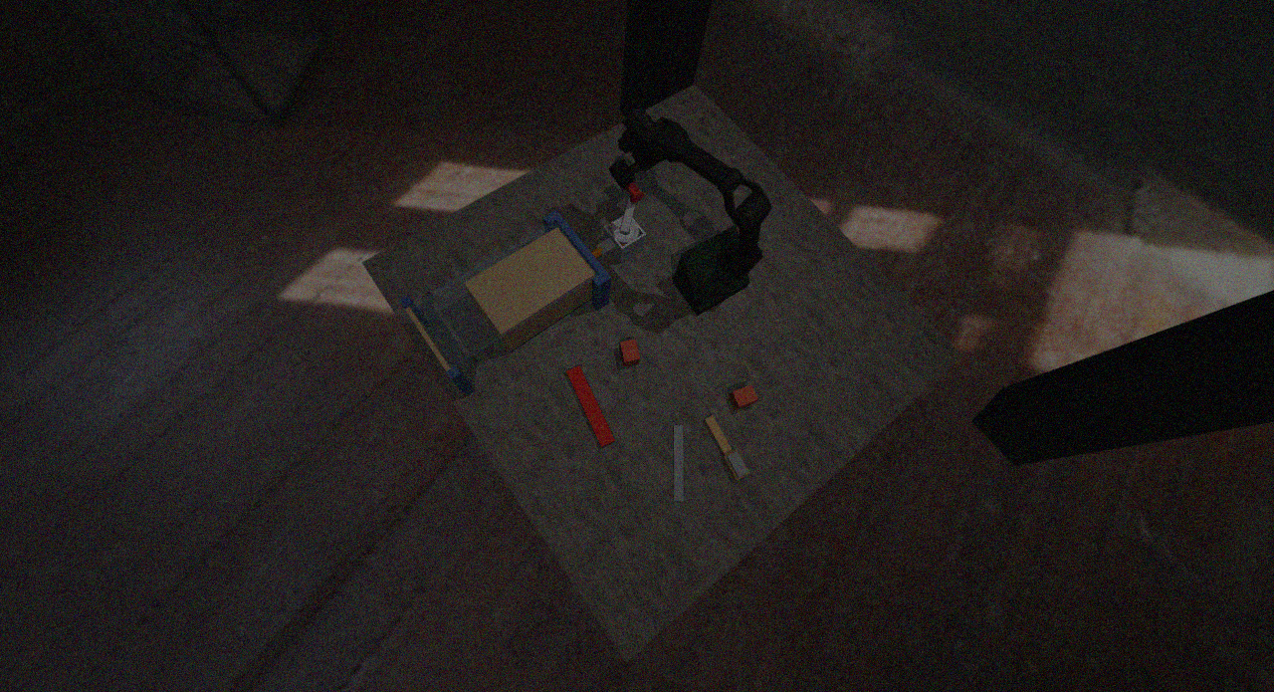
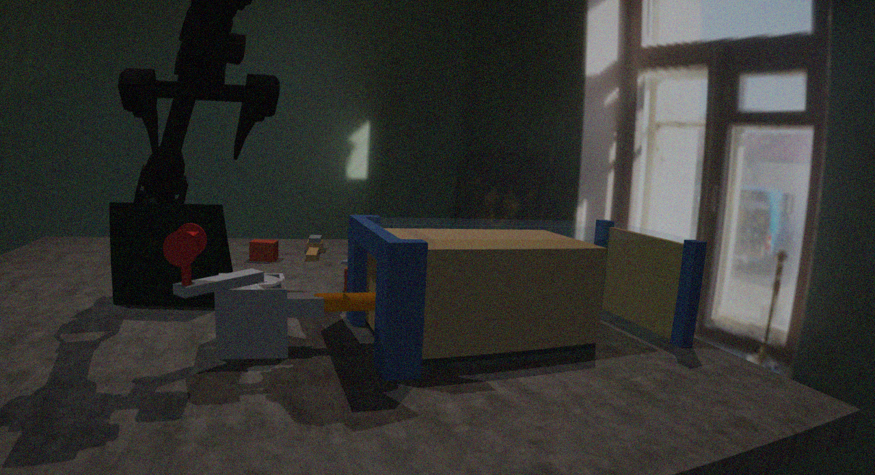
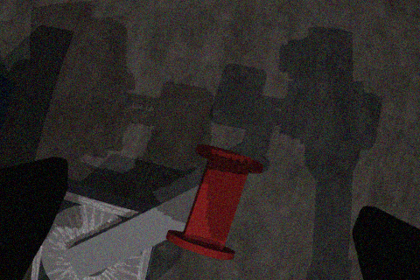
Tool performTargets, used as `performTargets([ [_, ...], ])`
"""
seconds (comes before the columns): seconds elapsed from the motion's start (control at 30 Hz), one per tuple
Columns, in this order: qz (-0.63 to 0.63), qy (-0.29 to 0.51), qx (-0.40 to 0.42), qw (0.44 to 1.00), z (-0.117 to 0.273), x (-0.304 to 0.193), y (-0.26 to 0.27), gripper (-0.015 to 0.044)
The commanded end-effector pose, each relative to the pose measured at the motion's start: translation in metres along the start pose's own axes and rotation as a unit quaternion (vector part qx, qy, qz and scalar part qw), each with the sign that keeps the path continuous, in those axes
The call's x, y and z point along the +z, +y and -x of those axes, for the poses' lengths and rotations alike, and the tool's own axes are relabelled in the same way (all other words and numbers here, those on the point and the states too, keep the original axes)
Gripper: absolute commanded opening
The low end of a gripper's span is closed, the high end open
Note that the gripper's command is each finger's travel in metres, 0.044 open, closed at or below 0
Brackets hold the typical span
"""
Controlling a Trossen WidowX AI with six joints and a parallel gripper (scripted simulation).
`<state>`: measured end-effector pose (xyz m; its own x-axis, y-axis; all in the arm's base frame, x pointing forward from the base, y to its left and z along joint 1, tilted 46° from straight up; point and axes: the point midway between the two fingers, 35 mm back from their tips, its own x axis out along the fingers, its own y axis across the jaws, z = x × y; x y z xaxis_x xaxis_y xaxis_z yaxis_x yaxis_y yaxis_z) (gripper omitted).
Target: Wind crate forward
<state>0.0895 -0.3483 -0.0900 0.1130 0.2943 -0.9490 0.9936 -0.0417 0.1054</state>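
Note:
The tan crate sits flat in the cubby, its front close behind the blue frame; whether they touch I cannot tell. An orange strap runs from the frame opening to the grey winch. The winch handle's grey arm lies across the winch top, its key hidden. Its red knob stands upright at the outer end. My gripper is open and empty, above the knob in the exterior view, its fingers wide to either side in the wrist view.
A tan rear panel stands between blue posts behind the crate. On the bench lie a red bar, a grey bar, a tan-and-grey tool and two red blocks.

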Motion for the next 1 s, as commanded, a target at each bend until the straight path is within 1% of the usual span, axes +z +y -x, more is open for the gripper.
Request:
performTargets([
  [0.0, 0.004, 0.038, 0.005, 0.999, -0.002, -0.009, 0.016, 0.044],
  [0.2, 0.005, 0.192, 0.01, 0.981, 0.021, -0.055, 0.081, 0.044],
  [0.27, 0.003, 0.224, 0.007, 0.975, 0.028, -0.066, 0.094, 0.044],
  [0.97, 0.002, 0.228, 0.007, 0.974, 0.028, -0.067, 0.095, 0.044],
])
